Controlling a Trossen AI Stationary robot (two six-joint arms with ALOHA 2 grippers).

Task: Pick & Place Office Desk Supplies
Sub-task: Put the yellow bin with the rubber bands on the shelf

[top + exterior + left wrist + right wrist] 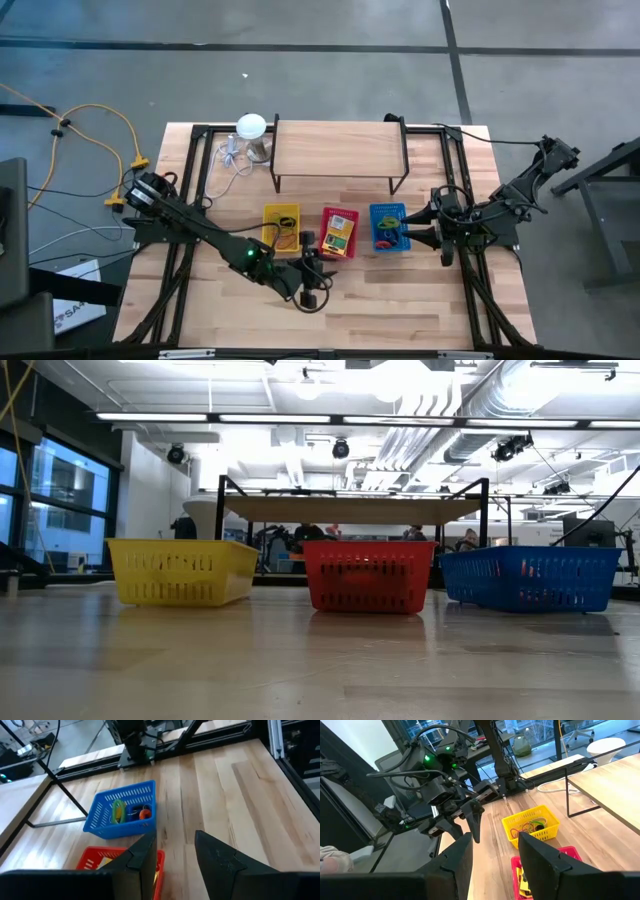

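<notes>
Both hands are hanging released and empty: the left hand [322,283] near the red basket [339,232], the right hand [418,226] beside the blue basket [388,227]. The rubber bands [118,811] are looking light and floppy; pinching a loop should work best.

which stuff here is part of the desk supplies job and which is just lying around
Part of the job:
- yellow basket with rubber bands
- red basket with a yellow-and-green card box
- blue basket with small coloured rings

Just lying about:
- white round-topped object and its cable
- wooden shelf on a black frame
</notes>
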